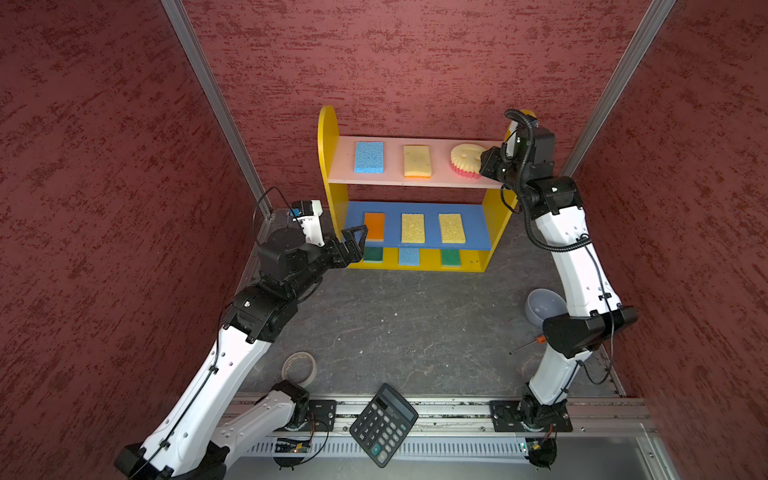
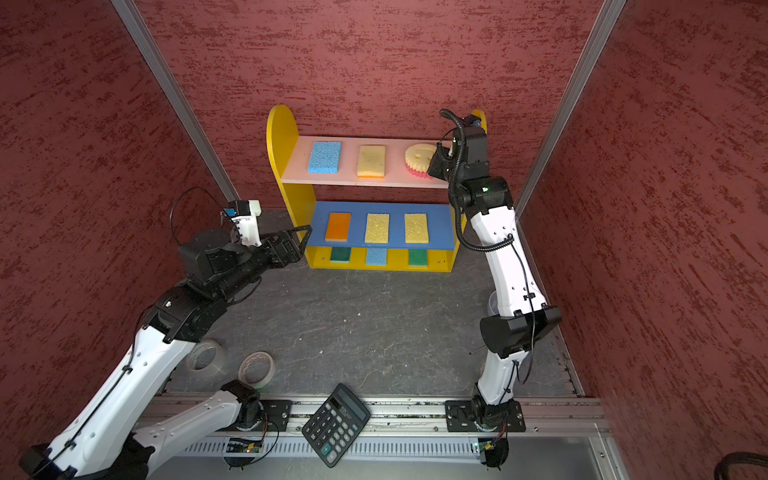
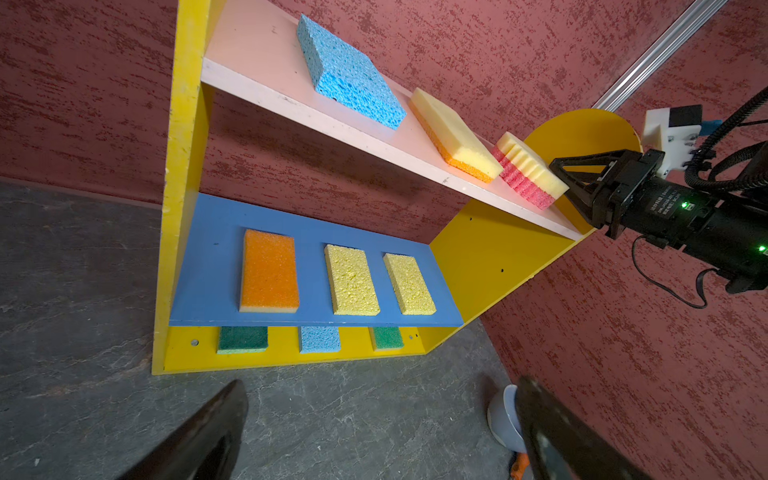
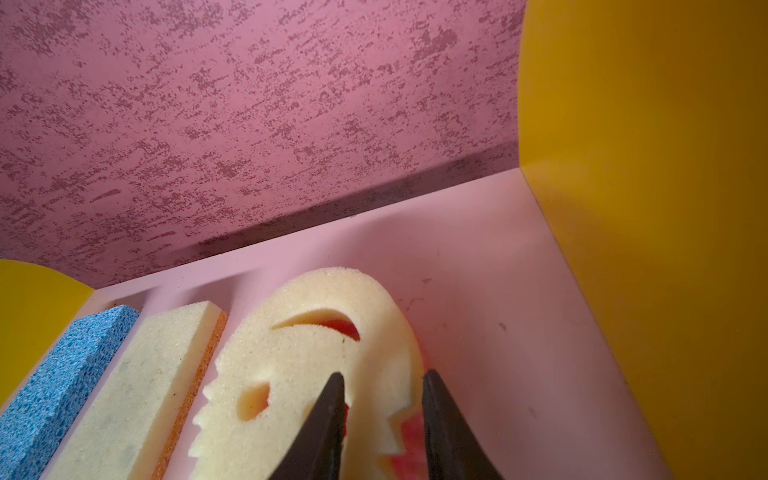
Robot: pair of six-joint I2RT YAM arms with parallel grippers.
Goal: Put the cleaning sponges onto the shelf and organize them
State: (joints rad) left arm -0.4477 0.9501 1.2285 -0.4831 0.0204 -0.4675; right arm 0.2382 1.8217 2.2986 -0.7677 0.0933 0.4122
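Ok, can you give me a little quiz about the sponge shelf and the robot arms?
1. How many sponges lie on the pink top board?
2. True or false: the orange sponge sits on the bottom board.
3. What is right by the jaws of the right gripper? A) the tape roll B) the smiley sponge C) the calculator

Key: 1. Three. 2. False, it lies on the blue middle board. 3. B.
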